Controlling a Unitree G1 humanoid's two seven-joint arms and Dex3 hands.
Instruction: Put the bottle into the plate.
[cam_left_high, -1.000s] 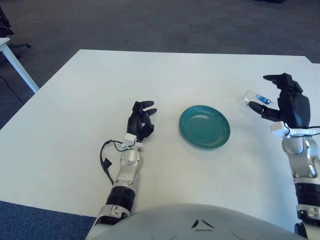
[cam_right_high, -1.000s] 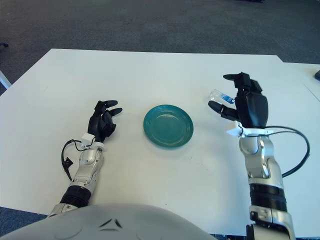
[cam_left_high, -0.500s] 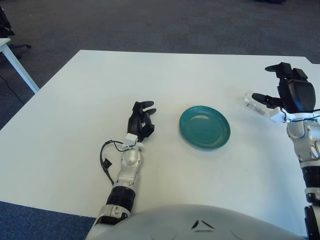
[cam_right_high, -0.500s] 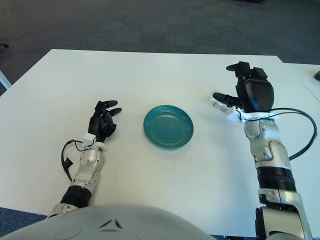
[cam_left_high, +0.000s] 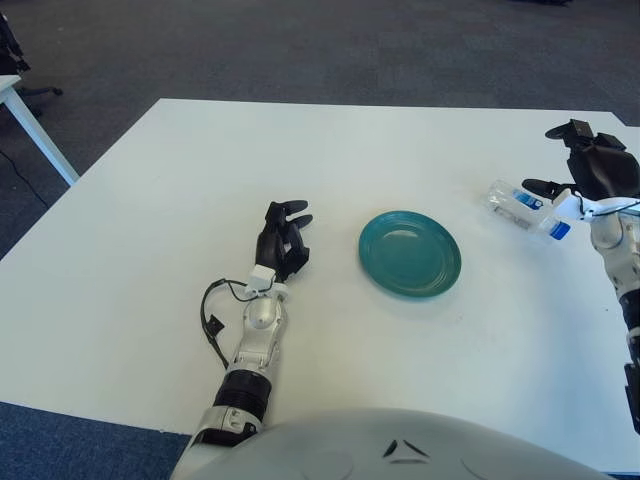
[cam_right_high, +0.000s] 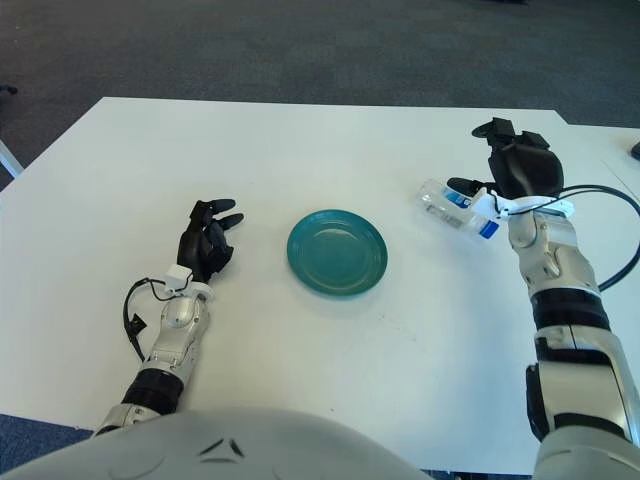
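A clear plastic bottle with a blue label and blue cap lies on its side on the white table, to the right of the teal plate; it also shows in the right eye view. The plate holds nothing. My right hand hovers at the bottle's cap end, fingers spread, with one finger reaching over the bottle; it grasps nothing. My left hand rests on the table left of the plate, fingers relaxed and empty.
A black cable loops beside my left wrist. The table's right edge runs close to my right arm. Another white table's corner stands at the far left over dark carpet.
My right hand has moved right and away from me, from in front of the bottle to its cap end. The bottle now shows in full, still lying on the table. The left hand has not moved.
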